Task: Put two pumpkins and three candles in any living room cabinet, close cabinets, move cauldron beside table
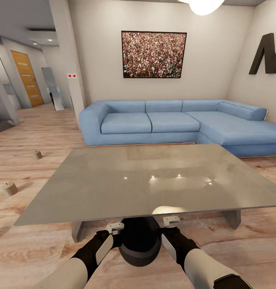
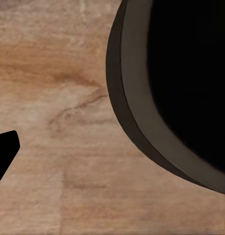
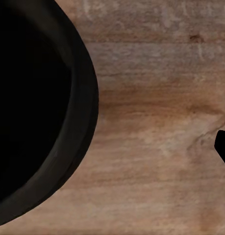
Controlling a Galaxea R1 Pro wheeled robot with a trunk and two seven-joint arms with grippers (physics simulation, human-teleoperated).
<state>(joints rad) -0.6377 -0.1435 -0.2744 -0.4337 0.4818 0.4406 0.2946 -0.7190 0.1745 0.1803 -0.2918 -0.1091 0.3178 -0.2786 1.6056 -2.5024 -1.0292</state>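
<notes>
**Head view: cauldron at the bench edge, both arms hugging it**

Head view is showing the cauldron [image 1: 140,245] sitting low at 6 o'clock, right against the near edge of the bench [image 1: 114,180], with its upper part tucked under the glossy grey top. The left gripper [image 1: 114,228] is sitting at the cauldron's 10 o'clock and the right gripper [image 1: 171,221] at its 2 o'clock, one on each side of the rim. I can't tell how the fingers stand on either one; each wrist view is just giving a dark sliver of a fingertip [image 2: 4,152] off to the side of the dark rim, with plank floor [image 2: 68,88] between them. So whether they're pinching the rim or just pressing against it, no idea.

What's worrying me: the cauldron is looking like it's being carried or pushed between two arms, and if one side slips it could be tipping or rolling off across the floor. Also the bench top is overhanging it, so lifting from here could be knocking the rim into the underside.

Count, as far as I'm seeing:
- cauldron: one
- candles: two, one near candle [image 1: 10,188] at 9 o'clock on the floor and one far candle [image 1: 37,154] at about 10 o'clock
- bench: one
- blue sofa [image 1: 154,122]: one, behind the bench at 12 o'clock

Judging by that, the candle part is looking not yet done.
</notes>
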